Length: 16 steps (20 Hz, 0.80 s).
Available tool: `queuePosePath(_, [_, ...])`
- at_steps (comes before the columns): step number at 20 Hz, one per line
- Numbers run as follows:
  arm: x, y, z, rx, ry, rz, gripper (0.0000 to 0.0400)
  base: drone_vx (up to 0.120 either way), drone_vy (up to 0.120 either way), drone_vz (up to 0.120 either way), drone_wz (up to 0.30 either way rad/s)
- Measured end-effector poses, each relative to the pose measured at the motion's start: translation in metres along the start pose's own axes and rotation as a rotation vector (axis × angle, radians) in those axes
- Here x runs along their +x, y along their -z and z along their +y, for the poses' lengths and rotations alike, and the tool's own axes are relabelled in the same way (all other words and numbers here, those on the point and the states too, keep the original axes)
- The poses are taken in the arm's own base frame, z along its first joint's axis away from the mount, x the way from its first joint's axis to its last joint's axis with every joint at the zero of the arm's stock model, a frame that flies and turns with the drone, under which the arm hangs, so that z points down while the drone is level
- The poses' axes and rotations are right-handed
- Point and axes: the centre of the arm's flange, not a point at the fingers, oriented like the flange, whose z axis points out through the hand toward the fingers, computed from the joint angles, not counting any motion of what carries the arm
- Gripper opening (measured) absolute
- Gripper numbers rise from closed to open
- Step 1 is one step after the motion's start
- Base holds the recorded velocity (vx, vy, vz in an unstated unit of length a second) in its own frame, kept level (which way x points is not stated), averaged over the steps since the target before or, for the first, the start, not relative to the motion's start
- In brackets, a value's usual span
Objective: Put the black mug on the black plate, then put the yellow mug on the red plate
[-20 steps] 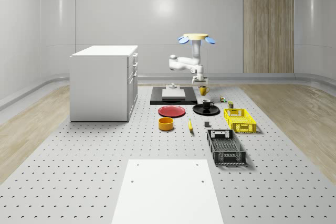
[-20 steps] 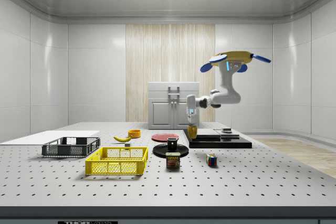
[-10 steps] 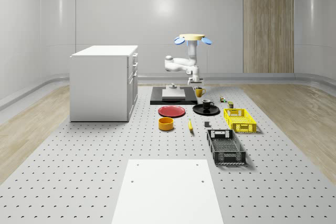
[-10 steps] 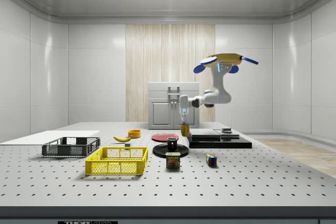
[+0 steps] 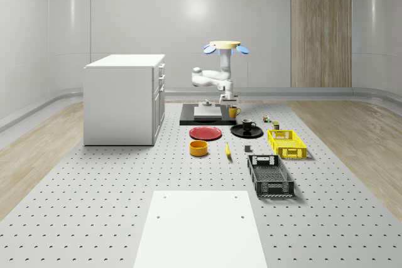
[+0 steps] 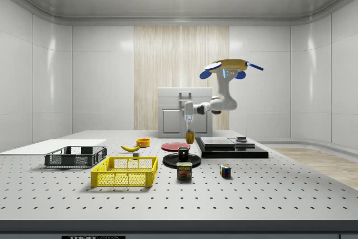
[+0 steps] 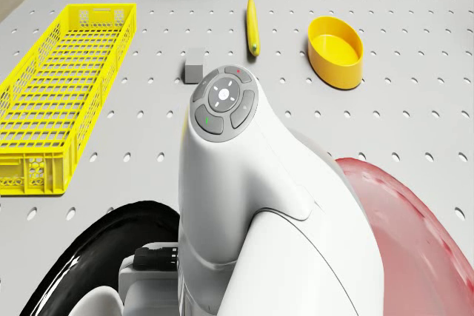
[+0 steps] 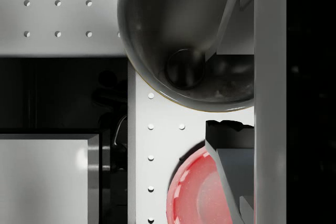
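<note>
With the black mug [image 5: 247, 123] already on the black plate [image 5: 237, 132], the hovering drone [image 5: 224, 46] carries the yellow mug [image 5: 233, 112] clamped in its gripper [image 5: 228, 101] above the bench [image 5: 125, 180]; the red plate [image 5: 205, 133] lies just beyond, awaiting a lowering.

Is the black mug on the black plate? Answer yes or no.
Yes. In the whole-scene view the black mug stands on the black plate, beside the red plate.

A yellow-topped drone [image 5: 225, 44] with blue rotors carries a glossy white arm [image 7: 244, 205].
</note>
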Motion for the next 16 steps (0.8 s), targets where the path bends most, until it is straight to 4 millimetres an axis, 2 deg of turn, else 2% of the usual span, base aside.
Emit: queuePosePath(16, [0.0,0.0,0.0,0.0,0.0,0.0,0.011,0.117,-0.12,0.0,0.0])
